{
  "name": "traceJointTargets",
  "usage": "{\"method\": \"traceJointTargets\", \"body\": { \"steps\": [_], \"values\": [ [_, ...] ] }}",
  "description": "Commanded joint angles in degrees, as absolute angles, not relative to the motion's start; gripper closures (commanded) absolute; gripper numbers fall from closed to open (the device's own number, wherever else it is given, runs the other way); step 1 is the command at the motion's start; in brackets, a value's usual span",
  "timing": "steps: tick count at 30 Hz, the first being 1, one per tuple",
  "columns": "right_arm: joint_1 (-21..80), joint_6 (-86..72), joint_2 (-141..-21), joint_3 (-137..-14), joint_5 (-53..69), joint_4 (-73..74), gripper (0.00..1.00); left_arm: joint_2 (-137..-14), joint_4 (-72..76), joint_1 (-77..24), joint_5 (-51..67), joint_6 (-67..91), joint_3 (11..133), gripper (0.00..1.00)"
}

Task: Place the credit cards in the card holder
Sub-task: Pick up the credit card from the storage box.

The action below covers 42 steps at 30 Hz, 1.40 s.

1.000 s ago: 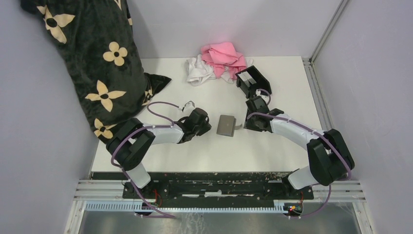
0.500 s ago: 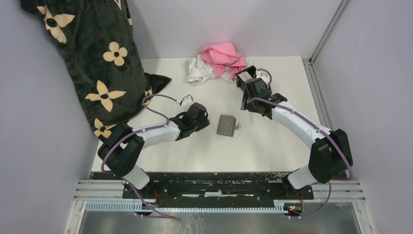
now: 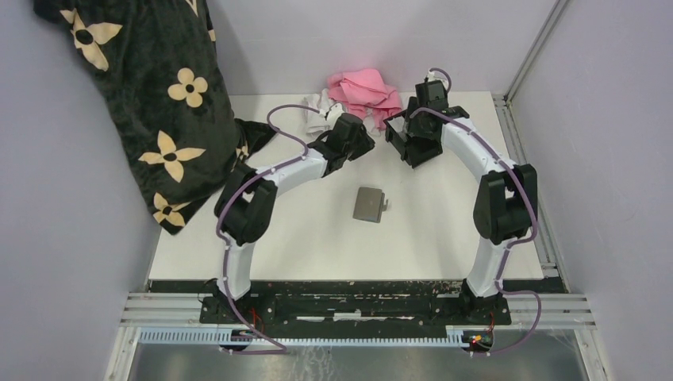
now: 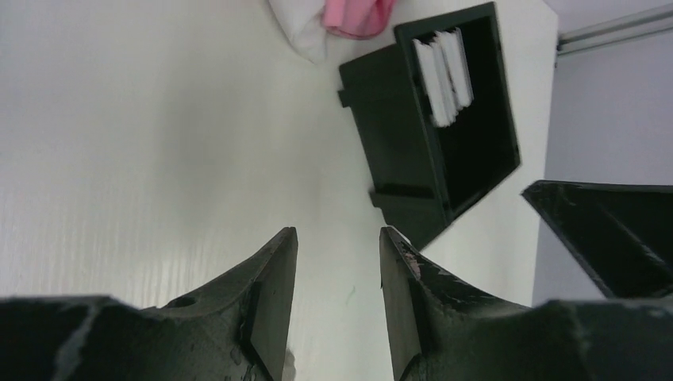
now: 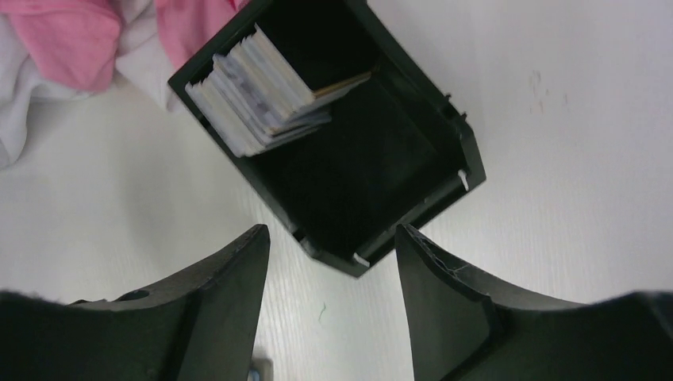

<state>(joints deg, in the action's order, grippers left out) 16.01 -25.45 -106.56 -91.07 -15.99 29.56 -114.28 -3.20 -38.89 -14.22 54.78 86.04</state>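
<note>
Clearly both grippers stand with their jaws spread and nothing between them. From the right wrist, the right gripper looks down on the card holder, a black open-topped box with slanted walls, its near corner falling in the gap between the fingertips. The credit cards are stacked on edge inside it, leaning against the far end; they are mostly white, with one tan edge showing. The rest of the box floor is bare.

The left gripper is near the holder on the other side, with the box ahead and to the right of its fingers, apart from them.

Everything sits on a white table. A pink cloth and a white cloth lie just beyond the holder, a grey wallet lies nearer the arm bases, and a black flowered blanket is draped at the left against pale lilac walls.
</note>
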Motion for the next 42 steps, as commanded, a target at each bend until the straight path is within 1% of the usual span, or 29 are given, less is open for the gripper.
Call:
{"method": "traceJointTargets", "body": {
  "steps": [1, 5, 11, 25, 32, 42],
  "values": [
    [13.9, -22.7, -111.9, -98.2, -10.7, 26.1, 0.35, -120.9, -3.6, -36.5, -9.4, 52.7, 92.6, 0.50],
    [12.9, -21.8, -116.9, -103.3, -7.7, 25.2, 0.36, -125.6, -3.2, -35.5, -7.5, 52.9, 96.9, 0.53],
    [11.3, -21.5, -123.2, -110.1, -4.7, 25.7, 0.36, -130.8, -4.1, -35.3, -6.1, 52.7, 102.8, 0.53],
    [7.0, -24.4, -131.2, -118.0, 5.1, 24.6, 0.38, -140.4, -5.3, -35.3, -1.2, 54.7, 114.3, 0.55],
    [6.6, -24.8, -133.5, -119.0, 8.8, 24.3, 0.39, -142.5, -5.4, -35.3, 0.0, 55.7, 117.1, 0.55],
    [6.4, -24.8, -133.3, -116.8, 11.6, 23.9, 0.40, -144.0, -5.2, -35.6, 1.1, 57.4, 120.1, 0.55]
  ]
}}
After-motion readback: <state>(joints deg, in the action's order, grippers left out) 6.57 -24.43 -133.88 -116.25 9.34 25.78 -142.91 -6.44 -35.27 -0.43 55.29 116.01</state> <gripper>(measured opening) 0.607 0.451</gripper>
